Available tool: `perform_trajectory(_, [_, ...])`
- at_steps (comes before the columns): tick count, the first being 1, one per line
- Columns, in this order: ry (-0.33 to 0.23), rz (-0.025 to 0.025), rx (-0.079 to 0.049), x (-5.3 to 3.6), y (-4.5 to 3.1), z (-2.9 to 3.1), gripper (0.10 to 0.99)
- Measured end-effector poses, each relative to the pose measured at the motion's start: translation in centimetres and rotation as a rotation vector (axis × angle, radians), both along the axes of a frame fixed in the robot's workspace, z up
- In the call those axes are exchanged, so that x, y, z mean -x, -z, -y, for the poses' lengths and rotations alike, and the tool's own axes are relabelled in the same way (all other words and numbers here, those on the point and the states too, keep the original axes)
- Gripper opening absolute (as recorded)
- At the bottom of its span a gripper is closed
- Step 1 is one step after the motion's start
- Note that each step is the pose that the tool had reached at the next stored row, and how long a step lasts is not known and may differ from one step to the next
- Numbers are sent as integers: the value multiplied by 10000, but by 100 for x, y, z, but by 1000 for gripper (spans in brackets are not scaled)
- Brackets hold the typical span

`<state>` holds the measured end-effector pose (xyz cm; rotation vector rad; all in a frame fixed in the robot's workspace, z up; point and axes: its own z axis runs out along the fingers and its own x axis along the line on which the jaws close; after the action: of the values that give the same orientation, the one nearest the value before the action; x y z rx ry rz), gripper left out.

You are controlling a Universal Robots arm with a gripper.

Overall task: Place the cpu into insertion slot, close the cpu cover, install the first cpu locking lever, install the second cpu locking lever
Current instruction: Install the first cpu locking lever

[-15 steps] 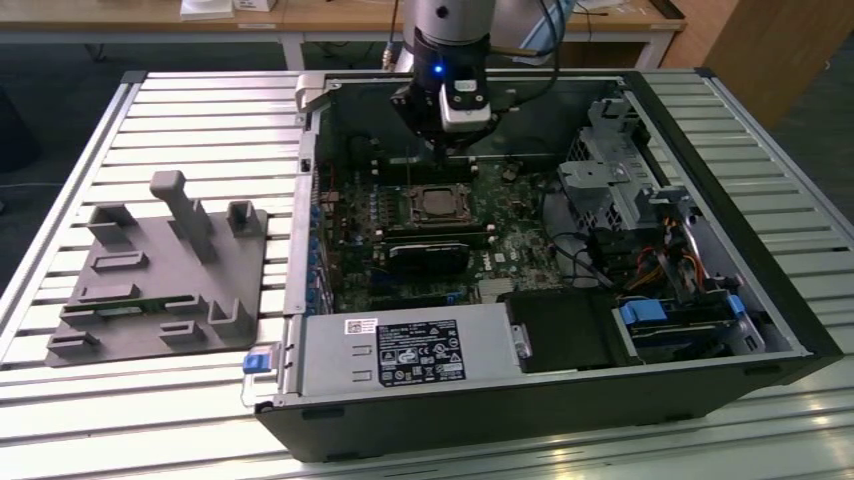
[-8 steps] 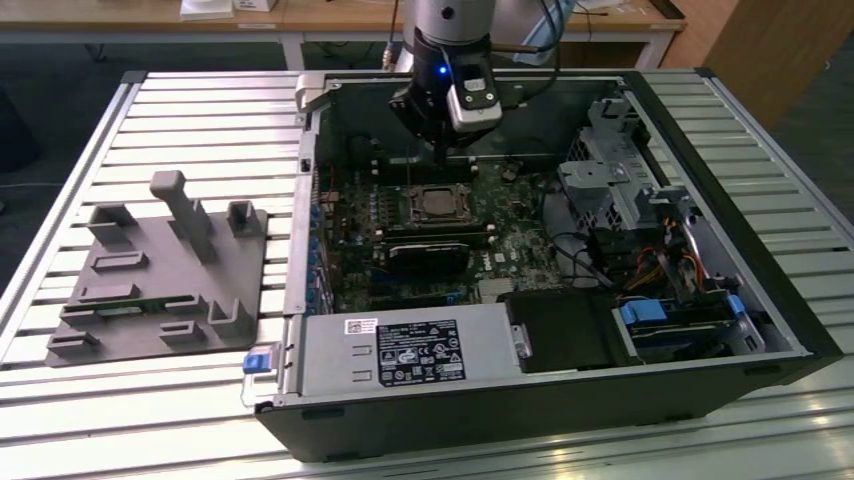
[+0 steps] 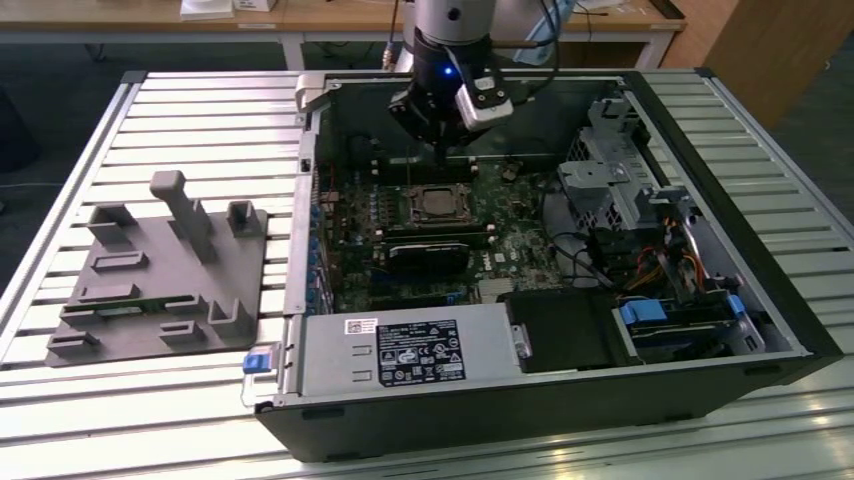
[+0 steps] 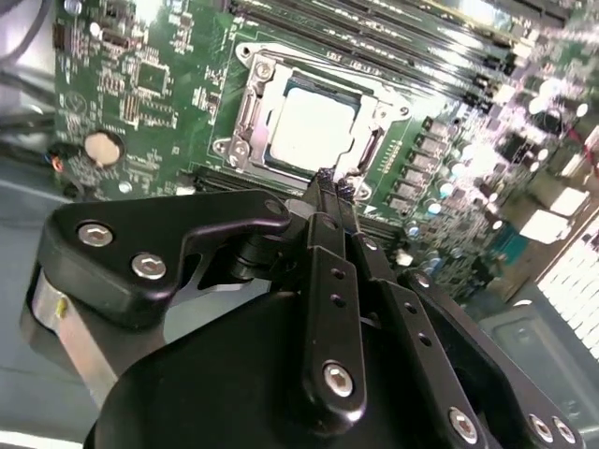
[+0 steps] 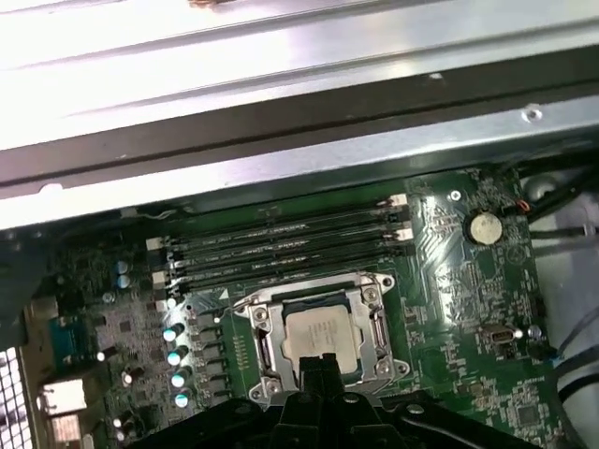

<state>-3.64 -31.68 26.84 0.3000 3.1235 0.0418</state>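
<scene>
cpu (image 4: 314, 126) seated, cpu cover (image 4: 245, 117) down over it. Tool (image 4: 334, 184) pinched narrow, holding nothing, at the cover's far edge. Locking steps: can't tell.

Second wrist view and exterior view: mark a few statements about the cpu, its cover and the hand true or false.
1. The cpu sits in the insertion slot. True.
2. The cpu cover stands raised. False: it lies flat, framing the cpu.
3. The hand holds the cpu. False: its fingers are shut on nothing, near the cover's edge.
4. A grey fixture lies outside the computer case, on the exterior view's left. True.
</scene>
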Motion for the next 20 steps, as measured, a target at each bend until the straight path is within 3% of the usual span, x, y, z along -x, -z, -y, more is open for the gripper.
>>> perform_trajectory(8, [-1342,0,0,0,2,0,106])
perform_trajectory(13, [-1423,1,-2,6,3,0,106])
perform_trajectory(17, [-1422,0,-2,127,2,0,106])
perform_trajectory(20, [-1592,0,-1,149,3,0,106])
